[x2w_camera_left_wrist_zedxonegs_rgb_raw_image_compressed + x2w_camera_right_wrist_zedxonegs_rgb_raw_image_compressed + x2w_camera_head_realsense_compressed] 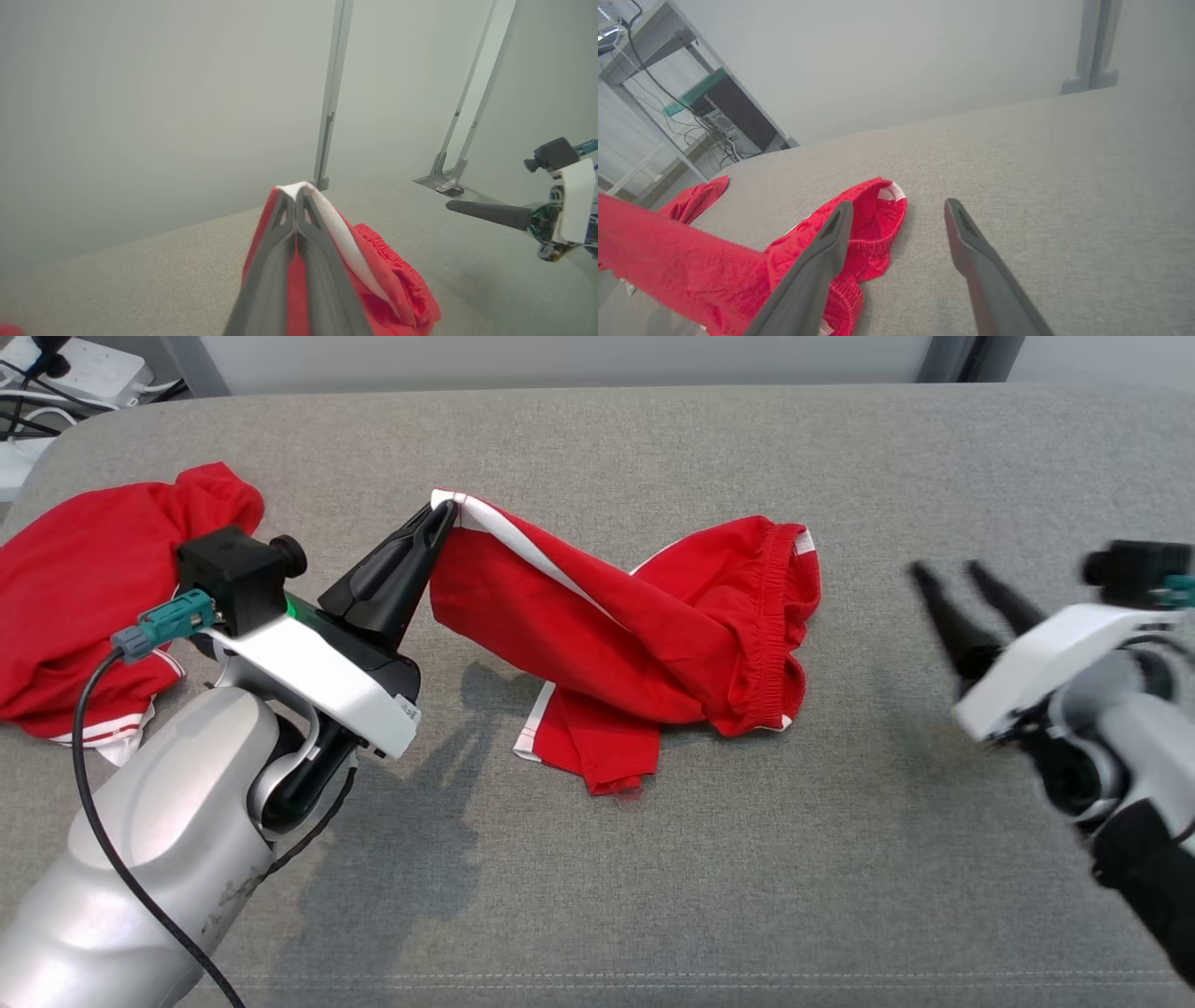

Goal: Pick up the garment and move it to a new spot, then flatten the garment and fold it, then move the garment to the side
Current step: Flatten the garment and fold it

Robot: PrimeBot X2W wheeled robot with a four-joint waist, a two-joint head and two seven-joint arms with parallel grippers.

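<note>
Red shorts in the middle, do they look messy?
Yes. The red shorts lie twisted and bunched on the grey surface; the left claw pinches one white-trimmed hem up off it, and another leg is crumpled underneath.

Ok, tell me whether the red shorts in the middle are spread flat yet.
Not flat. The red shorts lie crumpled and twisted, one leg hem lifted in the left gripper.

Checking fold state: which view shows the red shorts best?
Head view: the whole red shorts show, one hem lifted by the shut left gripper, the rest crumpled. Left wrist view shows the pinched white-trimmed hem; right wrist view, the waistband end and a lifted leg.
</note>
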